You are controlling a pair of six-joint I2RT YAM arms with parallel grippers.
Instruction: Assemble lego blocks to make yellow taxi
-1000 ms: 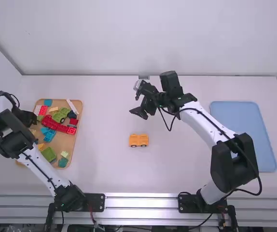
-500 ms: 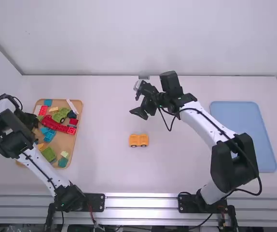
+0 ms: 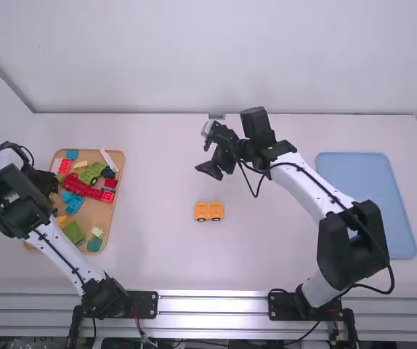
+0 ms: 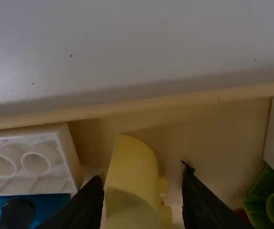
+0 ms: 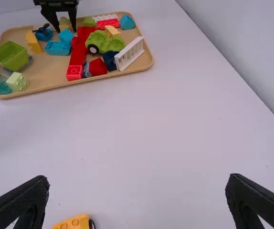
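White table (image 3: 158, 254); orange wheeled block (image 3: 209, 210)

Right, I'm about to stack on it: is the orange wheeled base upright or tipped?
Upright: the base shows studs on top and wheels below.

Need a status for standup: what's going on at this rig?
The robot's left hand is down in the wooden tray, its fingers open with a curved yellow block between them, not gripped yet. The right hand is open and empty above the table. An orange-yellow wheeled base sits mid-table with bare studs on top, so the taxi looks like it still needs its upper part.
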